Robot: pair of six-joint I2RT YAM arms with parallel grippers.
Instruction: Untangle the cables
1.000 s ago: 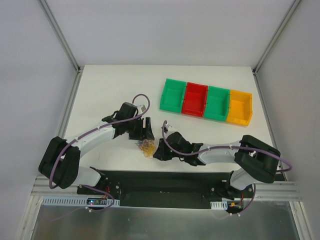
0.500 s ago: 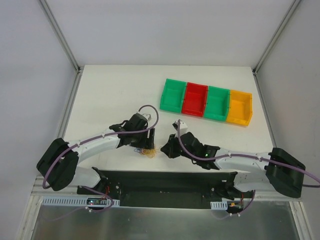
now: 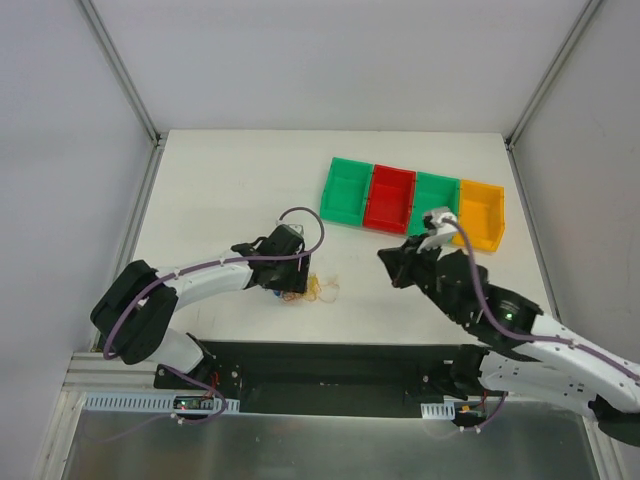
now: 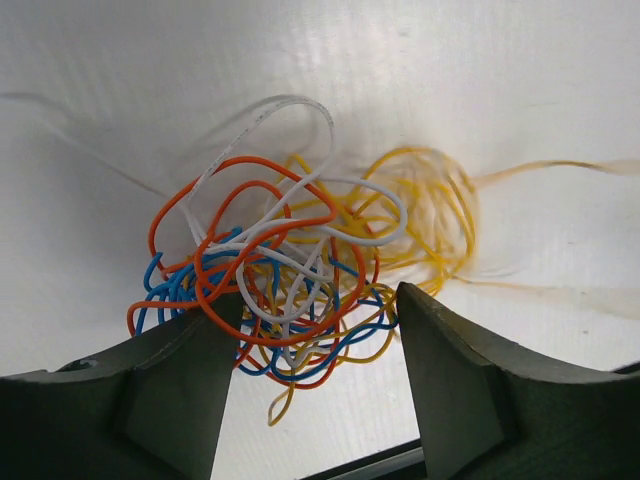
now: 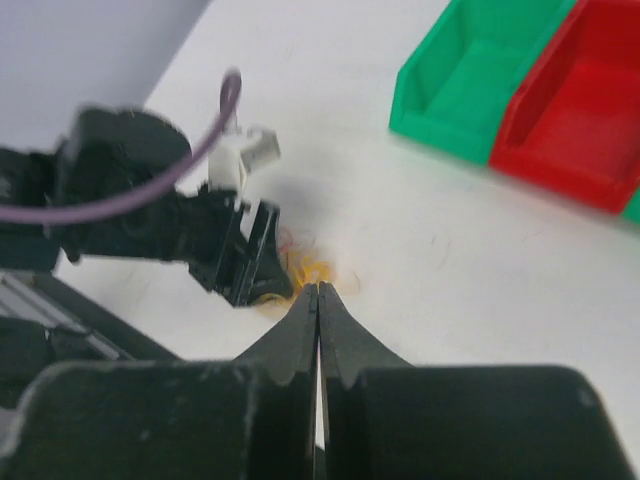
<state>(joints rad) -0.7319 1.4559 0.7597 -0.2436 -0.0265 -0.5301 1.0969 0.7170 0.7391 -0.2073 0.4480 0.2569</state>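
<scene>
On the white table [image 3: 220,190], near its front edge and left of centre, the left gripper [image 3: 292,288] stands over the cables [image 3: 318,291]. Its jaws are spread wide, one on either side of the lower loops of the knot, and are gripping it between them. The left wrist view shows the cables [image 4: 290,270] as one tight ball of orange, blue, white and yellow loops woven through each other, so I judge the untangling barely begun: no strand lies free on its own. The ball is roughly round, with no clear direction. Its only long axis is a yellow strand [image 4: 540,168] trailing off to the right across the table, roughly along the front edge. Further right, well apart from the knot, the right gripper [image 3: 385,258] hangs above the table with its fingers [image 5: 300,325] pressed flat together. I can make out no strand between them. Behind it sits the row of coloured bins [image 3: 388,226].
</scene>
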